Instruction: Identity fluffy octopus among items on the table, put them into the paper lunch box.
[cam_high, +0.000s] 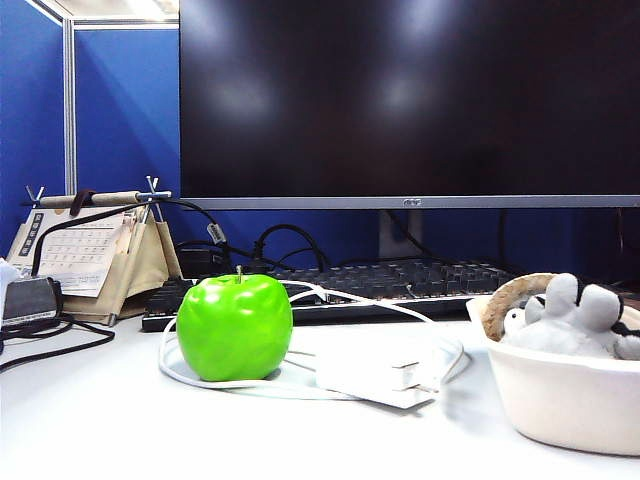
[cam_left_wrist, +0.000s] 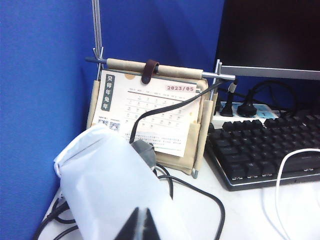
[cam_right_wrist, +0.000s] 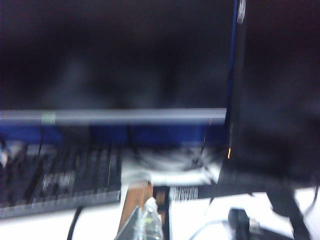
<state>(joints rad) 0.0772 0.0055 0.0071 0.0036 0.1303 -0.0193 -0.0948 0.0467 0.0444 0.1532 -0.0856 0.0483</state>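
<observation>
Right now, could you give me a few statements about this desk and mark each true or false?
1. The octopus lies in the lunch box. True.
2. The apple is red. False: it is green.
3. The box stands left of the apple in the exterior view. False: it stands on the right, at the frame's edge.
4. A white adapter lies between the apple and the box. True.
5. The right gripper is clamped on the apple. False: it is shut on nothing, facing the monitor.
6. The left gripper points toward a desk calendar, its tips together. True.
</observation>
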